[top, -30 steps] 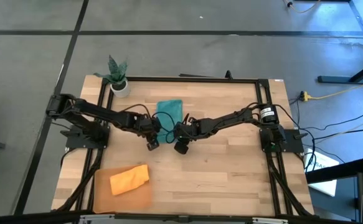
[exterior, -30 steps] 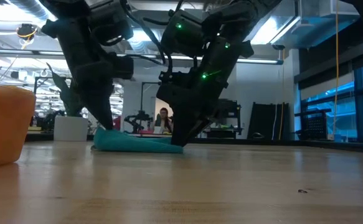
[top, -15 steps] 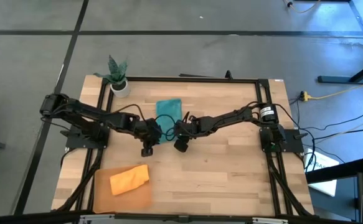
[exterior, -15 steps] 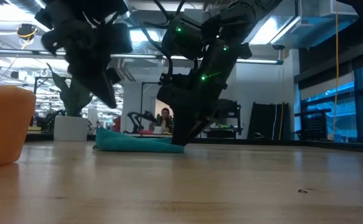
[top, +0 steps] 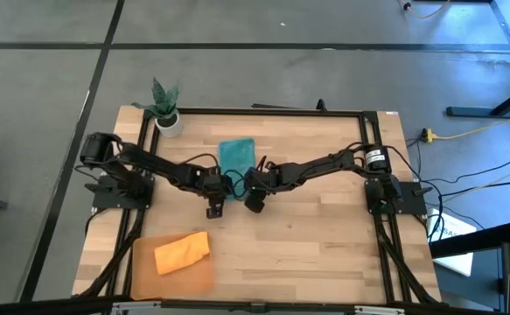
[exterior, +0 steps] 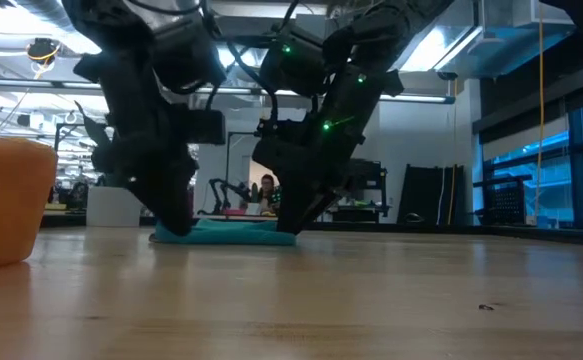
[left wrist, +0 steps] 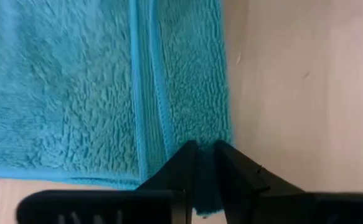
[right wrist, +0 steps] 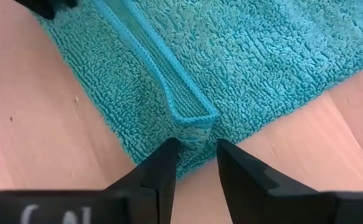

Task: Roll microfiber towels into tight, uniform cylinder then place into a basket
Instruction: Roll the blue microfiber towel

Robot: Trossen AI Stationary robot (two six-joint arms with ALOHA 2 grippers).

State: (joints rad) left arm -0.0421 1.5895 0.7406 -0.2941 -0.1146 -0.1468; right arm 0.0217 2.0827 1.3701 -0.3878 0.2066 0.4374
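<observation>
The teal towel (top: 236,156) lies flat at the table's middle. A narrow strip along its near edge is folded over (right wrist: 169,99). My left gripper (top: 223,181) is shut on the strip's left end and my right gripper (top: 249,180) is part open around its right end. In the low view both grippers stand slanted down onto the towel (exterior: 233,232). The orange towel (top: 182,252) lies rolled in the basket (top: 150,278) at the near left. My left gripper pinches the left end of the folded strip (left wrist: 200,134) between its two fingers, at the towel's near left corner. The fingers slant down from the near side. That corner rests on the table. My right gripper is part open around the right end of the folded strip (right wrist: 193,121), with several layers in the gap. The fingers slant down from the near side. That end rests on the table.
A small white plant pot (top: 168,121) stands at the far left corner. The table's black frame rail (top: 263,111) runs along the far edge. Bare wood (top: 324,245) lies to the near right.
My left gripper rose from above the towel's near left corner, swung a little toward the table's left and near edges, then came down onto that corner with its wrist rolled. The towel has stayed flat.
</observation>
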